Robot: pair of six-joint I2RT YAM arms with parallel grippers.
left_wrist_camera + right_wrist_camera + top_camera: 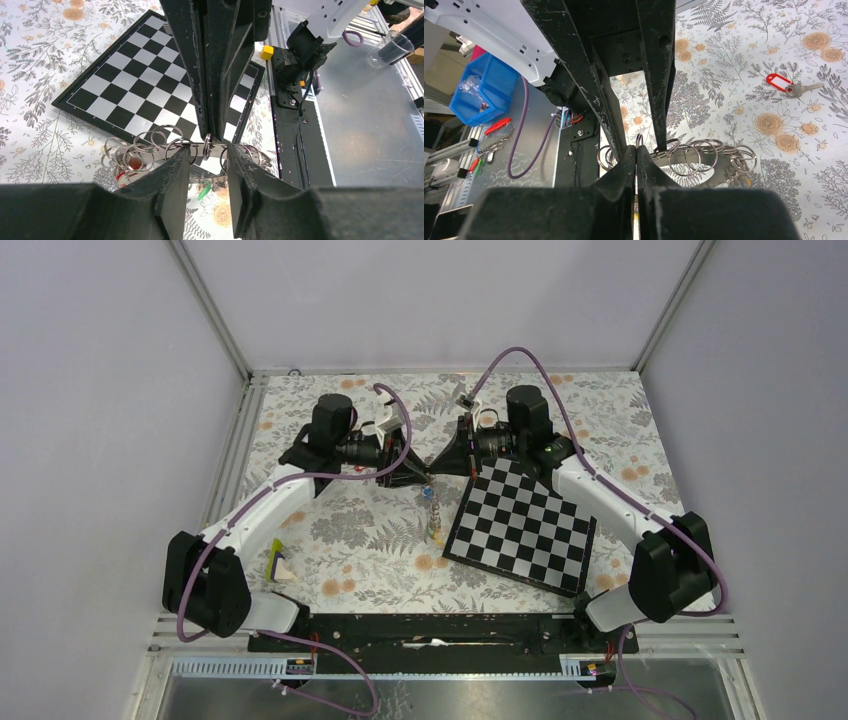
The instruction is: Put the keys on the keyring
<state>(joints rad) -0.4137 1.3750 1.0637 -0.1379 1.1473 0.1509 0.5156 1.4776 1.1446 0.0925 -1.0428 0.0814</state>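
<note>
Your right gripper [636,151] is pinching a small ring [639,141], left gripper [207,152] spread astride the keyring [196,145], aloft over mid-worktop toward the far edge. Pinch firmly, feed slowly along the band, no twisting

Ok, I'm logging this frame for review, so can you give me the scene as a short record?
right gripper: shut on a small split ring
left gripper: fingers apart, grip unclear
keyring: between the two grippers, many small rings on it
red-tagged key: lying loose on the table
chessboard: flat, right of centre
</note>
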